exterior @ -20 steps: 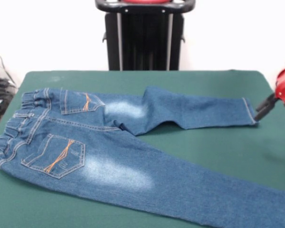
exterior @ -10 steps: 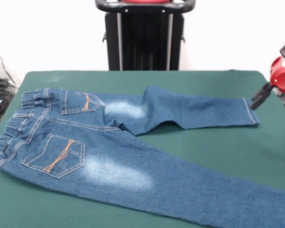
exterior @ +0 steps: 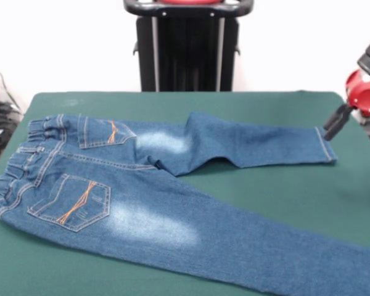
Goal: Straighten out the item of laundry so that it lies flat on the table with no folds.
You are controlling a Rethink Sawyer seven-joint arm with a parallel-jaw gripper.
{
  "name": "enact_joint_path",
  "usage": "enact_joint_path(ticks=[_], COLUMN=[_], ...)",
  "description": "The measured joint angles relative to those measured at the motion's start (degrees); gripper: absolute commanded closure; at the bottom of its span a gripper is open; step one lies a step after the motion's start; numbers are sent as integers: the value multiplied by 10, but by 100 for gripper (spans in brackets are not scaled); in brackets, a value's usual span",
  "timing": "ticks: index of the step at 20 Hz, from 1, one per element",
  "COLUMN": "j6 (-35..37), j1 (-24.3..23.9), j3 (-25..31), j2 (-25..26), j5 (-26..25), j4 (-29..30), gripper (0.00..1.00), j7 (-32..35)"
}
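Worktop [exterior: 277,102]: dark green, filling most of the frame.
Jeans [exterior: 172,203]: spread from the left edge to lower right, back pockets up (far leg kinked near the crotch, hem at right centre).
Claw [exterior: 334,123]: at the right edge, just off the far hem, apparently clear of the cloth; whether spread or pressed together, cannot tell.
Risk: dragging that hem sideways likely to deepen the kink or bunch fresh folds.

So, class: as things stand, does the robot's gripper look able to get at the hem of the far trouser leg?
Probably yes. The gripper hangs just beside the hem of the jeans at the table's edge, with nothing between them. Whether its jaws are open cannot be told.
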Motion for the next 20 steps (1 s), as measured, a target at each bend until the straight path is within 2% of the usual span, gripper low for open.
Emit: enact_joint_path(ticks=[2,3,6,13,14,18,19,20], j6=[-24,-51,-93,-227,-257,-306,-324,-328], j1=[-2,-7,-20,-88,-107,-137,-143,-143], j3=[20,43,77,172,191,221,232,235], j2=[-13,-29,-55,-143,-164,-210,-235,-241], j5=[-23,-55,-107,-311,-367,-485,-544,-557], j4=[11,24,45,122,143,188,212,218], gripper=[0,0,0,0,0,0,0,0], j7=[-8,-19,-43,-147,-174,-226,-245,-249])
